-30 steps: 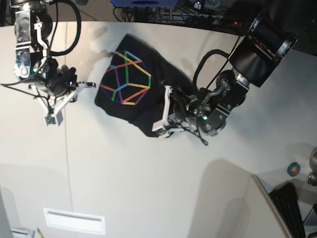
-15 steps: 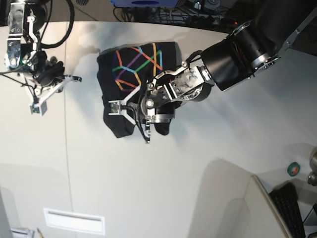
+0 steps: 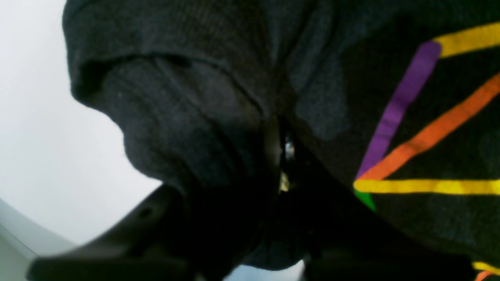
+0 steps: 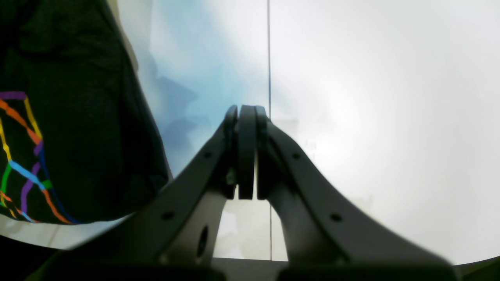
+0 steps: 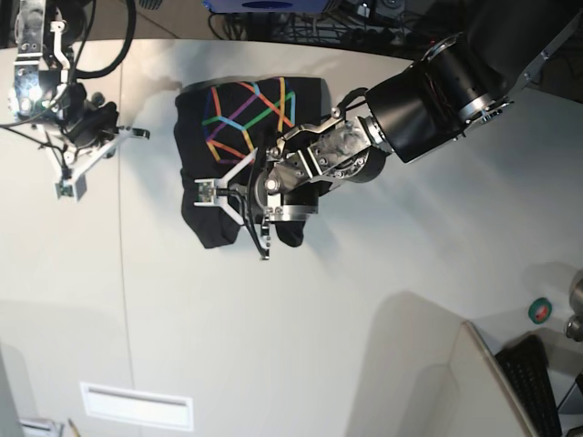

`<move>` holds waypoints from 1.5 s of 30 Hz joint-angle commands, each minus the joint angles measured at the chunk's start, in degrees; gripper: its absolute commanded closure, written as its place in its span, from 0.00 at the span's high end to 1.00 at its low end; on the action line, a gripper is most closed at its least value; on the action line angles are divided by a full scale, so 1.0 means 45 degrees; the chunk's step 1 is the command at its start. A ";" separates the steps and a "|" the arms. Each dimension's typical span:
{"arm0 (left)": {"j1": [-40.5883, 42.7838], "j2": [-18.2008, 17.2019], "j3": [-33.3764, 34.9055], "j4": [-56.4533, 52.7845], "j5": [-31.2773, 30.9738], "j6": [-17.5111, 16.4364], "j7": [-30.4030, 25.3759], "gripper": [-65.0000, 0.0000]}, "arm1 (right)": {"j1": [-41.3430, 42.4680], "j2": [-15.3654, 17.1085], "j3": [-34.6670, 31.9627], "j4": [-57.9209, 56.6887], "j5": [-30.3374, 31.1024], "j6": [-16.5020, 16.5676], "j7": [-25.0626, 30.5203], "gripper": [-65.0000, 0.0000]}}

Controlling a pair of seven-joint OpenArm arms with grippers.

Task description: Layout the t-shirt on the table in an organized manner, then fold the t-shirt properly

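Note:
The black t-shirt [image 5: 228, 137] lies bunched on the off-white table [image 5: 273, 346] at the far middle, with its rainbow line print [image 5: 248, 111] facing up. My left gripper [image 5: 258, 162] reaches in from the right and is shut on a fold of the cloth. In the left wrist view, black t-shirt [image 3: 203, 117] wraps around the left gripper [image 3: 280, 164] and hides most of both fingers. My right gripper [image 5: 137, 135] hangs left of the shirt, clear of it. Its fingers [image 4: 246, 125] are pressed together on nothing, with the t-shirt [image 4: 66, 128] beside them.
A thin dark seam [image 4: 268, 50] runs across the table [image 4: 371, 97]. A small white plate [image 5: 137, 405] lies near the front left. At the right stand a raised panel [image 5: 483, 382], a keyboard [image 5: 537, 382] and a green-topped item [image 5: 540, 310].
My left arm has swung left across the table, turning the t-shirt squarer to the table, then slowed. My right arm has drawn back up and to the left, still shut.

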 commanded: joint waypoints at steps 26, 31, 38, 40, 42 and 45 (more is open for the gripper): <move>0.2057 -0.0655 -0.4780 0.6139 0.0119 0.0109 0.0839 0.83 | -0.0534 0.0091 -0.2150 0.2090 0.0056 0.0017 0.0098 0.00; 0.5163 -0.1241 -0.5913 0.8386 0.0119 0.0109 0.1737 0.39 | -0.0945 0.0111 -0.3361 0.2403 0.0056 0.0017 0.0098 0.00; 0.8132 -0.1104 -0.7281 0.8190 0.0061 0.0148 0.1698 0.00 | -0.0984 0.0111 -0.5432 0.2246 0.0016 -0.0022 0.0176 0.00; 0.8347 -0.1104 -0.7281 0.7448 0.0041 0.0148 0.1171 0.00 | -0.0925 0.0111 -0.5510 0.1699 0.0016 -0.0022 0.0215 0.00; 0.8504 -0.1104 -0.7281 0.6627 0.0100 0.0167 0.0311 0.00 | -0.0710 0.0111 -0.5510 0.0898 0.0016 -0.0022 0.0235 0.00; 0.8601 -0.0987 -0.7261 0.5592 0.0080 0.0167 -0.0314 0.00 | -0.0476 0.0111 -0.5510 -0.0411 0.0016 -0.0022 0.0684 0.00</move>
